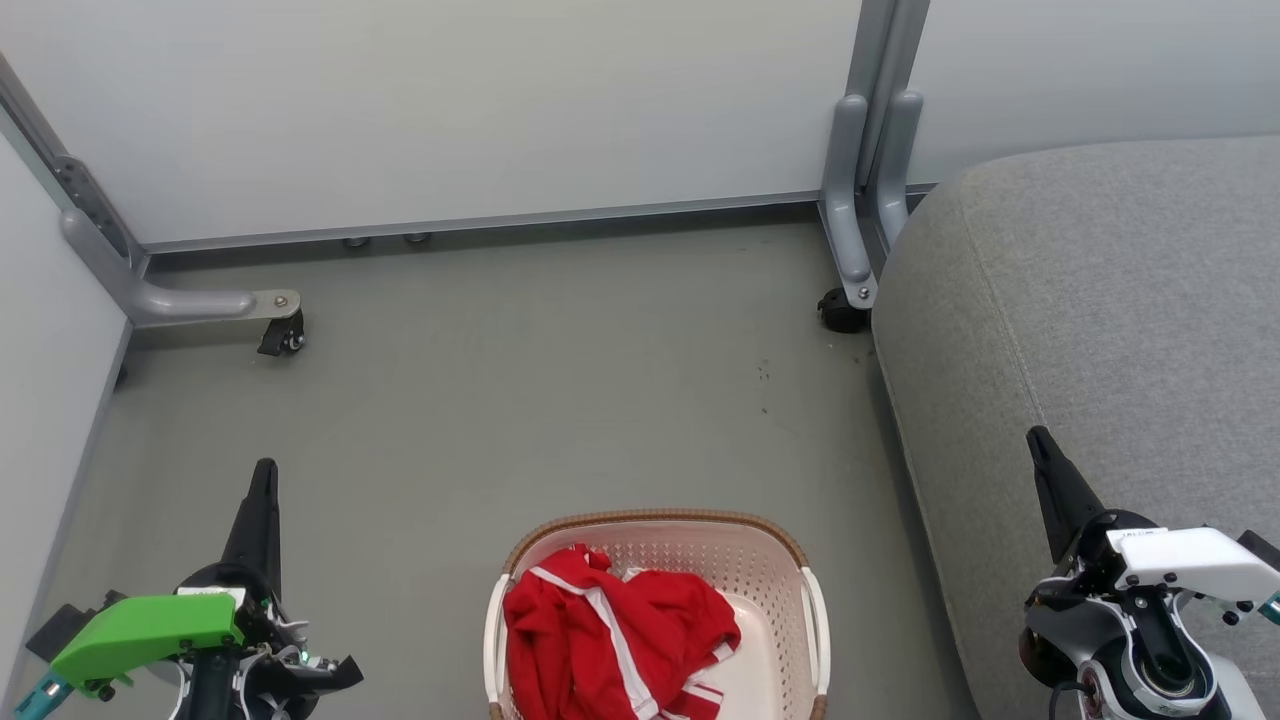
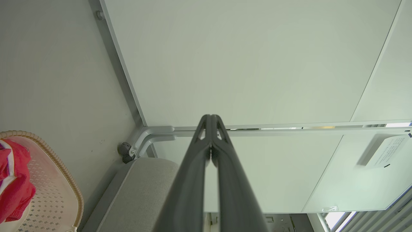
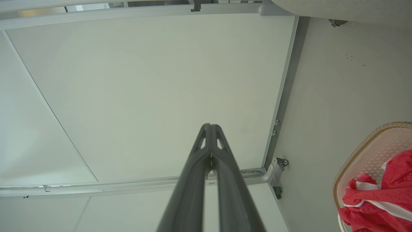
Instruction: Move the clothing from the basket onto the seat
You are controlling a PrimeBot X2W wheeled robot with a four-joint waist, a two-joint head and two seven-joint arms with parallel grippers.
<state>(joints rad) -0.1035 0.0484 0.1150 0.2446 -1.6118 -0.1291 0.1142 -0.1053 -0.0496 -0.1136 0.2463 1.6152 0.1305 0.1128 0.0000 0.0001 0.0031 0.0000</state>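
Observation:
Red clothing (image 1: pixel 610 645) with white stripes lies bunched in the cream basket (image 1: pixel 700 522) with a brown woven rim, on the floor at the bottom centre of the head view. The light-grey seat (image 1: pixel 1110 330) fills the right side, its edge close to the basket. My left gripper (image 1: pixel 264 470) is shut and empty, low at the left, well left of the basket. My right gripper (image 1: pixel 1036 436) is shut and empty, over the seat's front part. The left wrist view shows the clothing (image 2: pixel 13 183), basket (image 2: pixel 61 167) and seat (image 2: pixel 141 190); the right wrist view shows the clothing (image 3: pixel 383 199) in the basket (image 3: pixel 360 145).
White partition panels (image 1: pixel 450 110) close off the far side and the left. Their grey feet with castors (image 1: pixel 285 335) (image 1: pixel 843 312) stand on the grey floor (image 1: pixel 560 390). Open floor lies between the basket and the panels.

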